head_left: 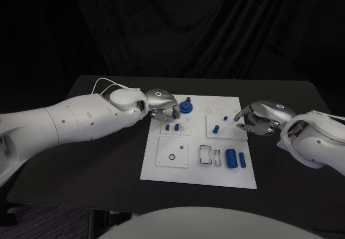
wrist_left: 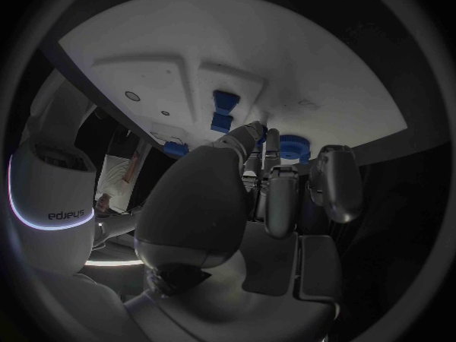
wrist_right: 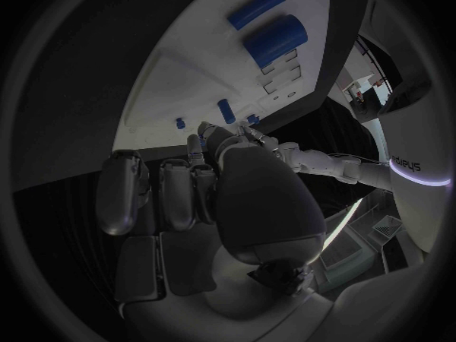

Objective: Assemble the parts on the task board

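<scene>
Robotics lab: black table (head_left: 107, 164) before black curtains (head_left: 216, 40), white task board (head_left: 162, 169) at its middle.

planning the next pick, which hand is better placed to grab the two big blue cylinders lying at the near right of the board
Right, probably. The blue cylinders lie on the task board's right side, nearer the right hand; the left hand sits at the far left corner.
</scene>
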Action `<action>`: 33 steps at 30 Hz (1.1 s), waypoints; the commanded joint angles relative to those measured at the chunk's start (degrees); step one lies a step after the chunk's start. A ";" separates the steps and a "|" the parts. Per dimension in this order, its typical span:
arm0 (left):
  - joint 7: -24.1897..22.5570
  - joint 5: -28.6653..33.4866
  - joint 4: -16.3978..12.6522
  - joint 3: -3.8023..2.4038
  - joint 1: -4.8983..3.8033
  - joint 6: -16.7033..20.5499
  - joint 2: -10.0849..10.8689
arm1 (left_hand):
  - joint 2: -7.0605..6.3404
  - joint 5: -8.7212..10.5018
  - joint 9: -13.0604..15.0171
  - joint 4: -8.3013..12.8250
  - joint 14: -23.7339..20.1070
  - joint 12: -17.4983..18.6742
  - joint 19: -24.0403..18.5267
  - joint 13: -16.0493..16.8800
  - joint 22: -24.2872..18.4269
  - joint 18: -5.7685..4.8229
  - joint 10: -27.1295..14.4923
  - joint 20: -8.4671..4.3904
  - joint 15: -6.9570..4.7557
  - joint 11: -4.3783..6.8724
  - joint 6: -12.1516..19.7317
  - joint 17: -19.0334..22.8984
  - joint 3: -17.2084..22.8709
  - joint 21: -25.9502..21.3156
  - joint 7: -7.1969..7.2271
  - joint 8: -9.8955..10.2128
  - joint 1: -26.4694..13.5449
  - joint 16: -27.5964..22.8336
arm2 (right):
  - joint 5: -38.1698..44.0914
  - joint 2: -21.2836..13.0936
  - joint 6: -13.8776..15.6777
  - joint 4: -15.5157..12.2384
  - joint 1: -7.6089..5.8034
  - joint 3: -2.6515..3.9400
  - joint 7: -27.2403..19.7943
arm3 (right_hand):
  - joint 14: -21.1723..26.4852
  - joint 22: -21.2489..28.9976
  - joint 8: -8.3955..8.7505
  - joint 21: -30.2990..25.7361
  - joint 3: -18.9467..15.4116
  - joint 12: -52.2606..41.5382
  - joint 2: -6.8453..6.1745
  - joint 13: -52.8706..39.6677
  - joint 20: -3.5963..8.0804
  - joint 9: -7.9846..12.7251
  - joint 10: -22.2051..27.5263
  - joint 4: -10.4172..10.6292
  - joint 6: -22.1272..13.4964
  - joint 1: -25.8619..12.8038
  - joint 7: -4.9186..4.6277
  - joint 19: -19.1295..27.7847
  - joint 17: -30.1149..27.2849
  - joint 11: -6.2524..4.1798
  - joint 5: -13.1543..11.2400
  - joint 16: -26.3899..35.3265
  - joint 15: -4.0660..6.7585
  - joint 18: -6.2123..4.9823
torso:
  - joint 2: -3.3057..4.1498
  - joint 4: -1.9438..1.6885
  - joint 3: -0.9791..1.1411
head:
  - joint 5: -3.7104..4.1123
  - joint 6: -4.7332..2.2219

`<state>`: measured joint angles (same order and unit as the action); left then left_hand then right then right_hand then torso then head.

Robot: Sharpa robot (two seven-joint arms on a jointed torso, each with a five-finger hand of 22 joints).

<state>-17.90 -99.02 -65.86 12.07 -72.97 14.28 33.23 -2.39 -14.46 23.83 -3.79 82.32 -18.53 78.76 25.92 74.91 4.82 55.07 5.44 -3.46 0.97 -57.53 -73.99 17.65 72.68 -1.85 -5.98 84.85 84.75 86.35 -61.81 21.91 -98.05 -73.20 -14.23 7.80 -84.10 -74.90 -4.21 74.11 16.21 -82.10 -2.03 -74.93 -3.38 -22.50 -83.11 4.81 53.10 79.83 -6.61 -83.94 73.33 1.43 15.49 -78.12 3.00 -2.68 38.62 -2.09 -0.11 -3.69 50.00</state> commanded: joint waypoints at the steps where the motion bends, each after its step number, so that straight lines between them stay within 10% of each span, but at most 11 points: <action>1: -0.39 -0.02 0.03 0.07 0.37 -0.46 -0.28 | -0.29 0.33 0.00 -0.03 -0.44 0.33 -0.17 0.02 9.64 -0.74 0.27 -0.08 -0.02 -0.17 0.22 0.10 0.33 -0.41 -0.02 0.23 -0.40 -0.37 | 0.11 -0.06 -0.45 -0.09 0.05 0.03 0.94 | -2.40 -10.31 -0.01 -0.39 0.35 0.15 -0.04 -6.41 -0.10 0.10 0.12 -0.06 0.25 -0.24 0.03 -0.20 -0.05 0.01 0.33 0.32 -0.32 -0.88 | 0.05 -0.06 -0.06 | 0.07 0.00; 33: -0.14 -0.03 1.11 0.07 0.85 -1.92 -1.25 | -0.71 1.20 -0.40 0.23 -1.03 1.83 -0.75 -0.26 9.44 -0.61 0.42 -0.07 0.38 -0.63 2.89 1.11 0.77 -1.19 0.98 2.03 -0.46 -0.81 | 0.11 0.09 -1.12 -0.04 0.05 0.03 1.20 | -2.38 -10.27 0.03 -0.53 0.40 0.20 -0.03 -6.36 -0.11 0.12 0.17 -0.08 0.25 -0.23 0.00 -0.15 -0.11 0.03 0.33 0.36 -0.33 -0.91 | -0.04 0.02 -0.05 | -0.48 0.00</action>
<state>-17.61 -98.98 -64.61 12.02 -72.52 13.73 32.25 -2.76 -13.33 23.45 -3.55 81.55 -16.93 78.31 25.74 74.91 4.82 55.58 5.43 -3.14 0.67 -54.80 -72.87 18.23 71.65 -0.74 -4.03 84.49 84.22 86.34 -61.72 21.25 -98.05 -73.20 -14.23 7.98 -84.10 -74.90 -4.21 73.77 16.21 -82.10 -2.03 -74.93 -3.38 -22.44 -83.11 4.81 53.10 79.83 -6.61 -83.94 73.28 1.43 15.49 -78.12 3.00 -2.68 38.59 -2.07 -0.14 -4.14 50.00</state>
